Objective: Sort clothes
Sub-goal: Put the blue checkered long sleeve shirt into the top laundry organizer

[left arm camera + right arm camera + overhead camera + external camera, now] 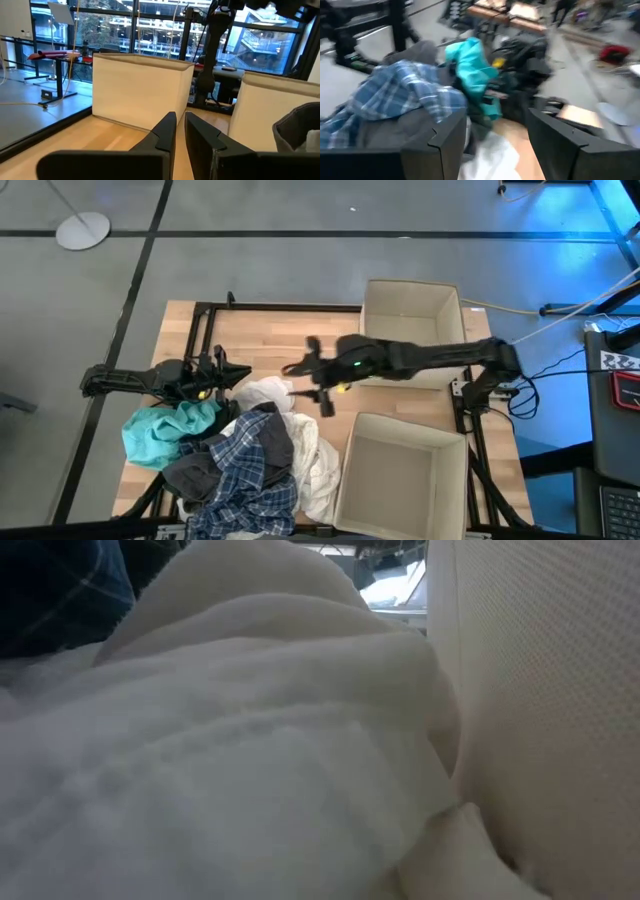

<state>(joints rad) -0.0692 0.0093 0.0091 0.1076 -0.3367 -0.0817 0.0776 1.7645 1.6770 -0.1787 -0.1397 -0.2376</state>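
We see the clothes [240, 460] heaped at the table's [265, 340] front left corner: a teal garment [165, 432] toward the left edge, a blue plaid shirt [250, 475] over dark grey pieces, and white fabric [300, 450] beside it. Our right end effector [318, 385] hangs over the table's middle, just beyond the pile, fingers parted and empty. Our left end effector [228, 373] sits near the left edge, by the teal garment, fingers nearly together, gripping nothing. Two cardboard boxes [412, 310] stand along the right side.
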